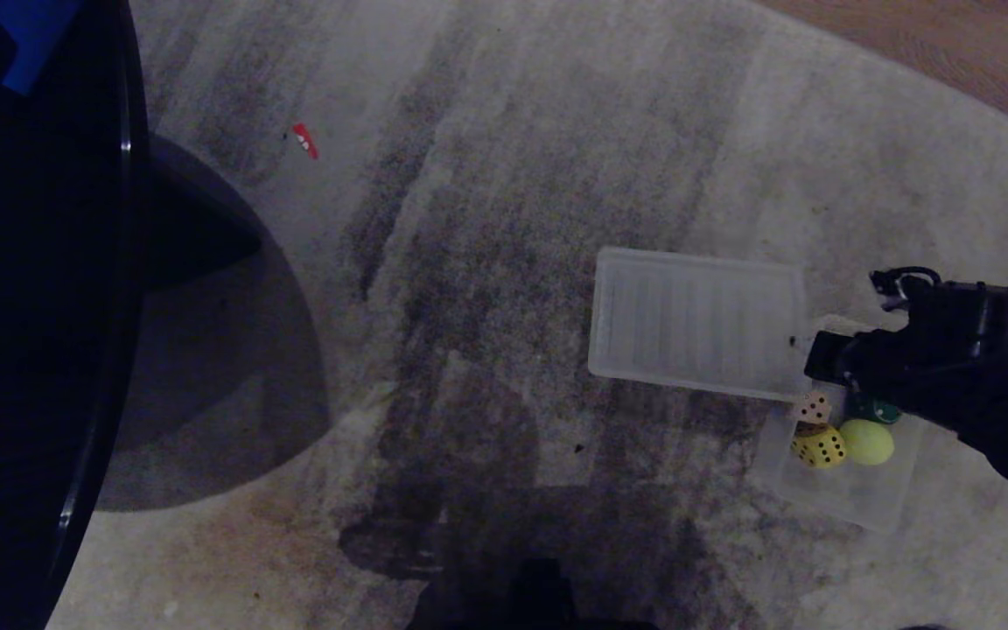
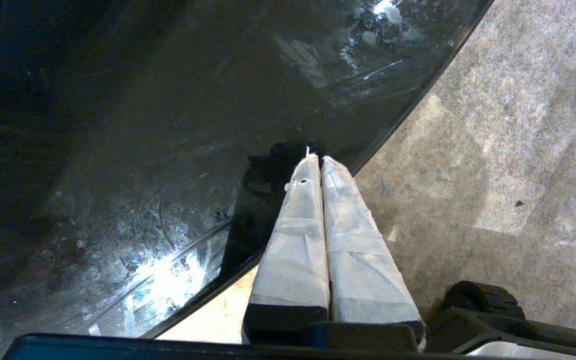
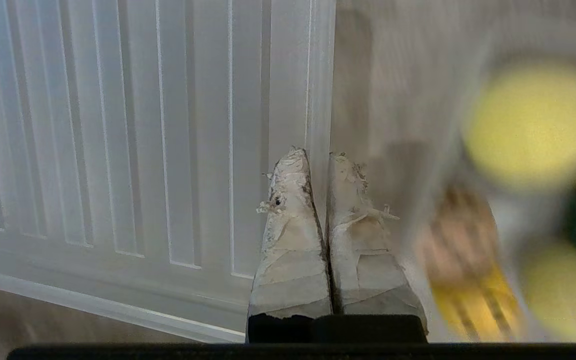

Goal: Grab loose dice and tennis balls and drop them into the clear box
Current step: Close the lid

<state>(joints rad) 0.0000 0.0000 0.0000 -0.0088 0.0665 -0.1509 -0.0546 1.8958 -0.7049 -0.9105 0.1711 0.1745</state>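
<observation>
A worn grey carpet (image 1: 486,262) covers the floor, with a strip of wood flooring (image 1: 950,44) at the far right corner. A dark round glass tabletop (image 1: 31,306) fills the left side. A small red scrap (image 1: 304,140) lies on the carpet, well apart from everything.

A ribbed translucent lid (image 1: 696,322) is held up, its long side running left to right, touching the clear box (image 1: 854,499). Inside the box sit a yellow die (image 1: 819,447), a beige die (image 1: 813,408), a tennis ball (image 1: 866,441) and something green, partly hidden.

The right gripper (image 3: 320,165), fingers pressed together on the lid's edge, hangs by the box. The left gripper (image 2: 316,160), also pressed together, is at the tabletop's rim.
</observation>
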